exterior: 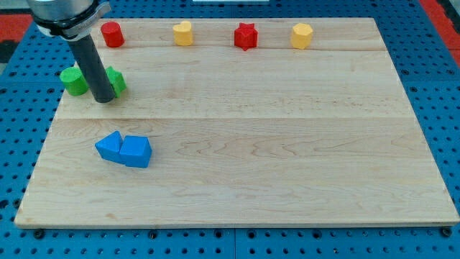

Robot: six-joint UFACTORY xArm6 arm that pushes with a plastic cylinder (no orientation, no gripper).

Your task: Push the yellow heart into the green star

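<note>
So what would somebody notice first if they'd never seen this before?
Probably my tip, the end of a dark rod, planted between two green blocks at the view's left. Next, the row along the view's top: red cylinder, yellow heart, red star, yellow block. Two touching blue blocks sit lower left.

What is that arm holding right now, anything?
Nothing: there is no pincer, only a dark rod.
My tip rests on the board between two green blocks, far from the yellow heart.
</note>
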